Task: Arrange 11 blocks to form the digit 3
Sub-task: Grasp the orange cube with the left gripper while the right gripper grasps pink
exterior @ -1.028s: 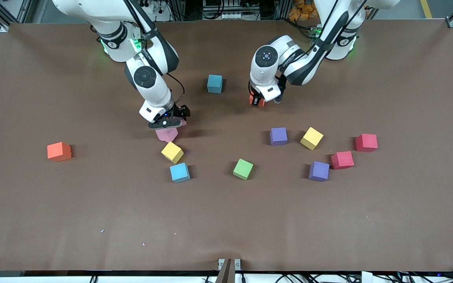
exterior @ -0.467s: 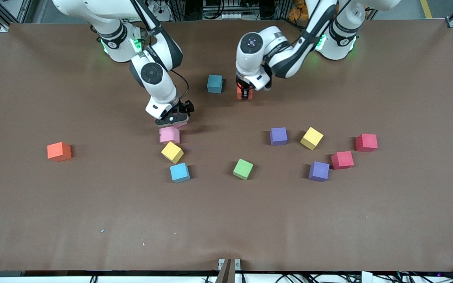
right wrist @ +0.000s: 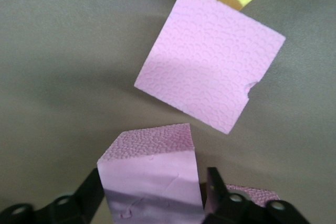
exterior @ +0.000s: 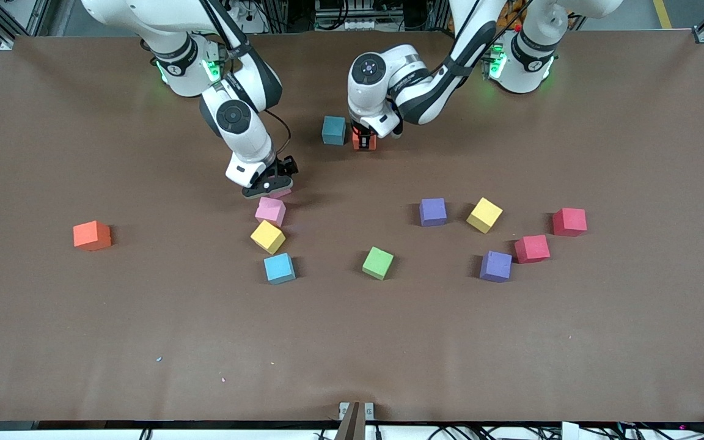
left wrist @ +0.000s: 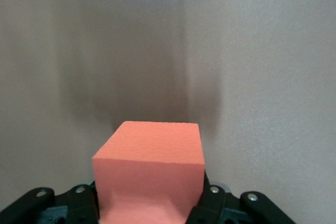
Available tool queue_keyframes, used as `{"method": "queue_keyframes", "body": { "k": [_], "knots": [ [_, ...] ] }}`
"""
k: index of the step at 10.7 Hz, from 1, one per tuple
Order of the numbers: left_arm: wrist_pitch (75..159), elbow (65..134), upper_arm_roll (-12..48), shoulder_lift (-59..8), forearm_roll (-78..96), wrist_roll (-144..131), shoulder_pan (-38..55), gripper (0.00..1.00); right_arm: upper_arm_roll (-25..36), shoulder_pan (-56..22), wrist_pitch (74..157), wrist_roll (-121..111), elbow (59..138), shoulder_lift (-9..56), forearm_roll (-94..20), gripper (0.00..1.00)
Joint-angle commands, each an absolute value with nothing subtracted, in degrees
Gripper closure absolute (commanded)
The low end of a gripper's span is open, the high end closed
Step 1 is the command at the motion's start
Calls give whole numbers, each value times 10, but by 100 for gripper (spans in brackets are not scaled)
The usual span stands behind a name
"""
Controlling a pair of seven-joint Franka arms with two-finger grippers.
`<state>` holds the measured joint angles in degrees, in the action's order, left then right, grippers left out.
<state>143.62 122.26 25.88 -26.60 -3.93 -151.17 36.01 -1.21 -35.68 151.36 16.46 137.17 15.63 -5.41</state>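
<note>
The right gripper (exterior: pixel 269 188) is closing around a pink cube (right wrist: pixel 152 179) over another pink cube (exterior: pixel 270 211), which sits turned corner-on against a yellow cube (exterior: pixel 267 236). The left gripper (exterior: pixel 364 142) clamps an orange cube (left wrist: pixel 152 174), squarely aligned beside the teal-blue cube (exterior: pixel 333 130). All are matte foam.

The orange matte foam cube (left wrist: pixel 149 174) clamped in my left gripper (left wrist: pixel 149 208) has a fine, grainy face. The pink foam cube (right wrist: pixel 152 182) between my right gripper's open fingers is pebbled, and the loose pink foam cube (right wrist: pixel 210 59) below it shows a scaly embossed texture. My black plastic fingers (right wrist: pixel 86 198) look smooth. The brown tabletop (exterior: pixel 352 342) is dull and paper-like.
</note>
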Motion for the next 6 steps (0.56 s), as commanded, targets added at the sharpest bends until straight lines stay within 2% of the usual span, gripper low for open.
{"method": "queue_keyframes", "body": {
  "k": [1,3,4,6],
  "knots": [
    [1434,1198,255,-292,-70,-1548,376,100,-13,-355,1516,154,1376,156,-54,58],
    [1435,1193,255,-296,-83,-1563,378,100,-13,-353,1514,111,1376,156,-54,91],
    [1435,1193,255,-297,-83,-1563,382,100,-13,-352,1513,88,1376,152,-54,99],
    [1437,1193,255,-298,-83,-1563,384,100,-13,-348,1489,53,1375,135,-54,100]
  ]
}}
